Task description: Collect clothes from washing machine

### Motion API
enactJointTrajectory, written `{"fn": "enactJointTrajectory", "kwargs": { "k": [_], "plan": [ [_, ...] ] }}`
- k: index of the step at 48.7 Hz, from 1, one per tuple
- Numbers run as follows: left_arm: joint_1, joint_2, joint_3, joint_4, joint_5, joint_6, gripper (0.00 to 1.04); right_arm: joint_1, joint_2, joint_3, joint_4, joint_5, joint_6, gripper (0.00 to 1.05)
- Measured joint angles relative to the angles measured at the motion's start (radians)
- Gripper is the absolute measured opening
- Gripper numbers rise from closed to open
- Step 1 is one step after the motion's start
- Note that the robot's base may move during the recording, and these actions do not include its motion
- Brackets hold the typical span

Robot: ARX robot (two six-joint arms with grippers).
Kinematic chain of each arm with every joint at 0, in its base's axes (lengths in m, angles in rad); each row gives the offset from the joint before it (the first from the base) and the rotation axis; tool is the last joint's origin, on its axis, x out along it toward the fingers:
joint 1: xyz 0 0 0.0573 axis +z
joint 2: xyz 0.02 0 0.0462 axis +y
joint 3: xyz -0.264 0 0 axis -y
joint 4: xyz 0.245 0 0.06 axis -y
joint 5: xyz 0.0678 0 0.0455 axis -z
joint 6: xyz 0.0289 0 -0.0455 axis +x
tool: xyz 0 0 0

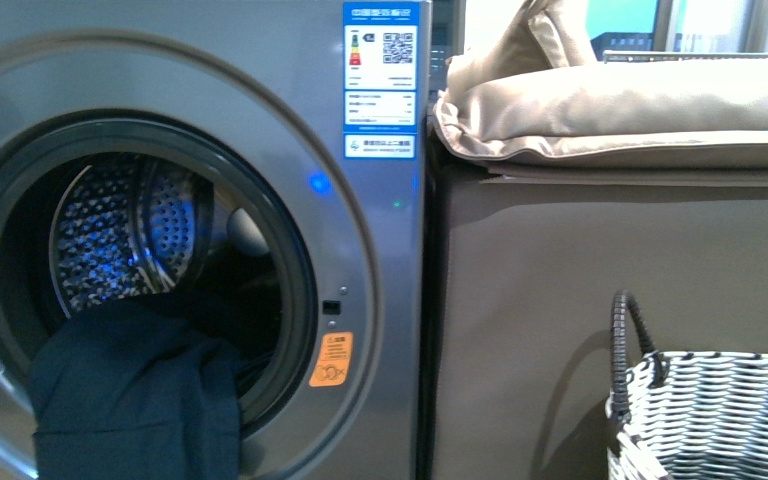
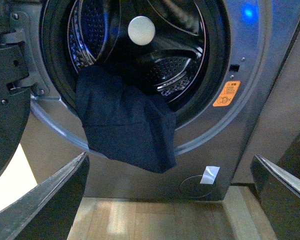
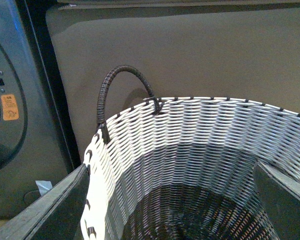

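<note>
Navy garment (image 1: pixel 135 400), one, over rim of one washing machine (image 1: pixel 260 60); two end effectors (image 2: pixel 170 156) (image 3: pixel 170 165) released.

Washing machine (image 1: pixel 380 300) at left. Clothes (image 1: pixel 135 400) lie partly in its drum (image 1: pixel 120 235), draped out over the lower rim of the mouth. Upholstered unit (image 1: pixel 560 300) stands just right of the machine; cushion (image 1: pixel 640 110) on top; basket (image 1: pixel 720 410) in front of it.

Woven basket (image 3: pixel 200 150) with dark handle (image 3: pixel 122 80), beige cushion (image 1: pixel 640 110) atop brown upholstery (image 1: pixel 560 300), wood floor (image 2: pixel 155 220)
</note>
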Motion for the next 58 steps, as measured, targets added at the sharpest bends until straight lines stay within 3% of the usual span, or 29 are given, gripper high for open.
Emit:
{"fn": "enactJointTrajectory", "kwargs": {
  "k": [48,49,51,54,58],
  "plan": [
    [0.0,0.0,0.0,0.0,0.0,0.0,0.98,-0.001,0.0,0.0,0.0,0.0,0.0,0.97],
    [0.008,0.006,0.0,-0.005,0.027,-0.012,0.98,-0.001,0.0,0.0,0.0,0.0,0.0,0.97],
    [0.076,0.052,0.02,-0.054,0.241,-0.079,0.98,-0.001,0.0,0.0,0.0,0.001,0.0,0.97],
    [0.123,0.135,0.028,-0.032,0.412,-0.135,0.98,-0.001,0.0,0.0,0.0,0.0,0.0,0.97],
    [0.147,0.234,0.055,0.047,0.481,-0.182,0.98,-0.001,0.0,0.0,0.0,0.0,0.0,0.97]
  ]
}}
